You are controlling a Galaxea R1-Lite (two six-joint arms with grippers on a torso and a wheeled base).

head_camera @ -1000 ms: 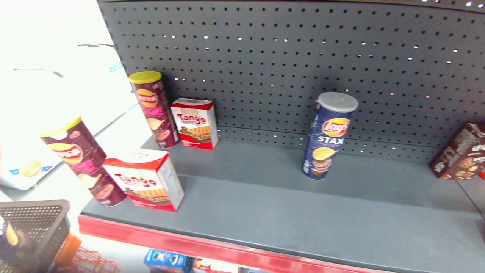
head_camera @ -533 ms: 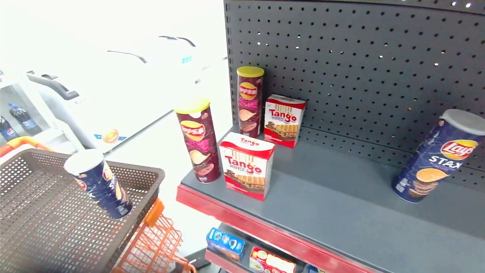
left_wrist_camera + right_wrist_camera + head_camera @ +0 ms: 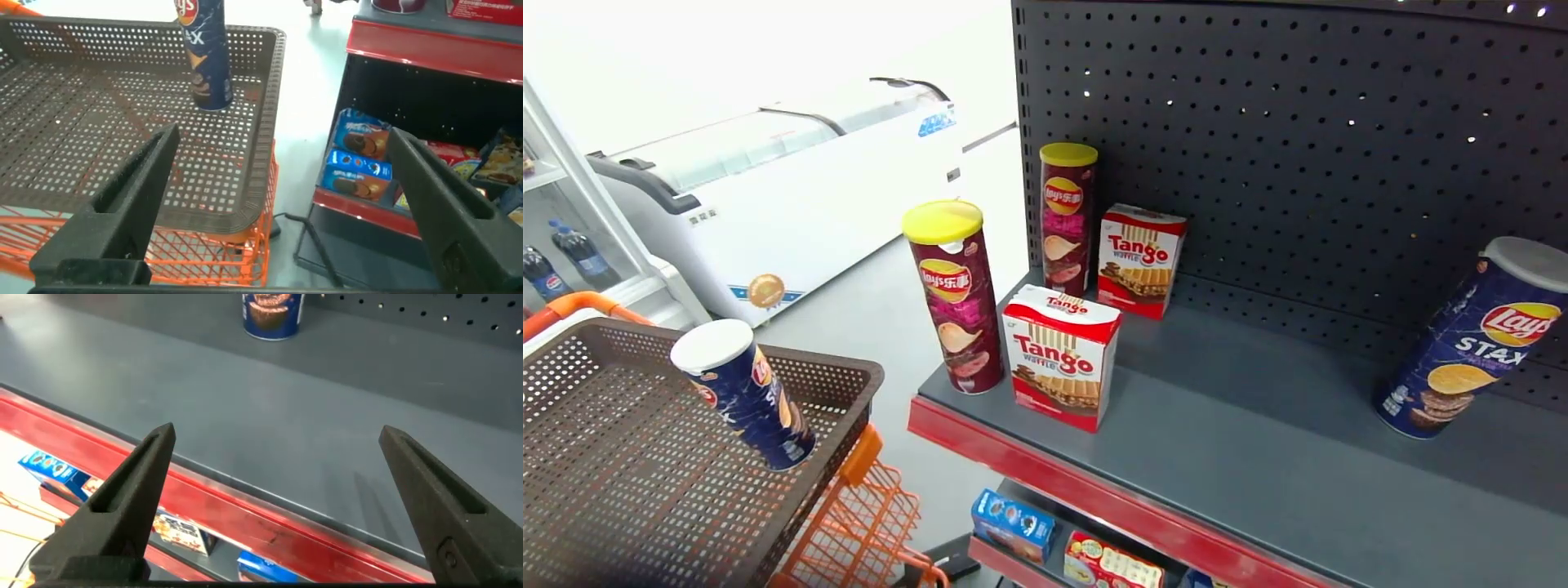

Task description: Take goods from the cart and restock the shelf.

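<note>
Left gripper (image 3: pixel 282 137) is hanging released by the brown perforated cart basket (image 3: pixel 82 106) holding a dark-blue cylindrical chip can (image 3: pixel 206 57); right gripper (image 3: pixel 278 434) is hovering released over the grey shelf (image 3: pixel 286 392).

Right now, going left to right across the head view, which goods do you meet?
In order: cart blue can → front maroon can → front wafer box → rear wafer box → shelf blue can.
</note>
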